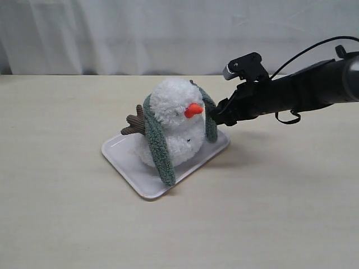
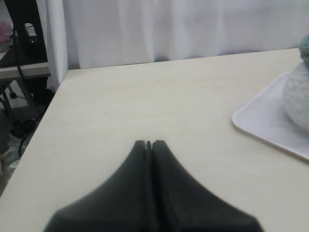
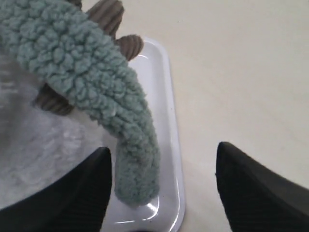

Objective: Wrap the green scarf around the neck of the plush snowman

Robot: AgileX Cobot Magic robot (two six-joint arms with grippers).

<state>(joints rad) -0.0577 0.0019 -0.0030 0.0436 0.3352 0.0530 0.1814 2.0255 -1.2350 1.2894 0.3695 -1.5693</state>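
The plush snowman (image 1: 174, 106) stands on a white tray (image 1: 126, 157), orange nose facing front right. The green scarf (image 1: 159, 148) is draped behind its head at the neck, and both ends hang down the front. My right gripper (image 1: 216, 115) is open beside the scarf's right-hand end. In the right wrist view that scarf end (image 3: 96, 82) hangs between the spread fingers of the right gripper (image 3: 163, 147), close to one finger; I cannot tell if they touch. My left gripper (image 2: 148, 142) is shut on nothing above bare table, away from the snowman (image 2: 297, 96), and is out of the exterior view.
A brown twig arm (image 1: 133, 124) sticks out on the snowman's left side, and another (image 3: 108, 12) lies by the scarf. The tray rim (image 3: 166, 96) runs under the right gripper. A white curtain (image 1: 168, 33) backs the table. The table's left edge (image 2: 48, 111) drops to cluttered floor.
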